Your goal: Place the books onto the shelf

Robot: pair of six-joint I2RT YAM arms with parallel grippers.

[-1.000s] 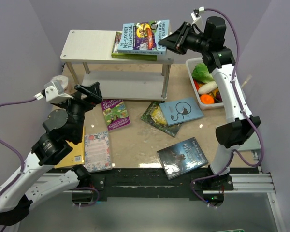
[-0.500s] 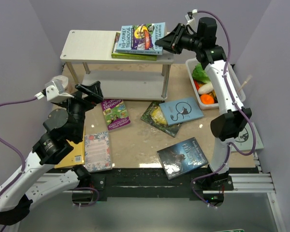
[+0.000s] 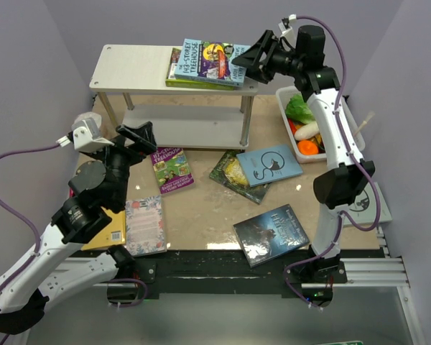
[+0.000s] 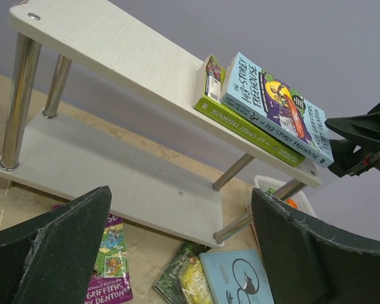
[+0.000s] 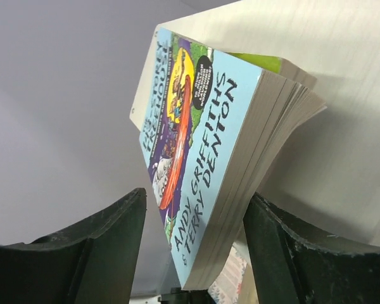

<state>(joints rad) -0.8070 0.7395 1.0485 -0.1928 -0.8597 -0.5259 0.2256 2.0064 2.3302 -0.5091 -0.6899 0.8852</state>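
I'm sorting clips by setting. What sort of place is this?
Probably a robot lab test cell, not a home: plain purple walls box in a small table, two arms are bolted to a rail at its edge, and books lie scattered before a shelf like props.

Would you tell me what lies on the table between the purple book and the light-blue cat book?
A dark green book, partly under the light-blue cat book, as the top view shows.

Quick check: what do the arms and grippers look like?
The left arm and right arm have white links and black joints. The left gripper and right gripper are black, with two wedge-shaped fingers each. A purple cable trails along each arm.
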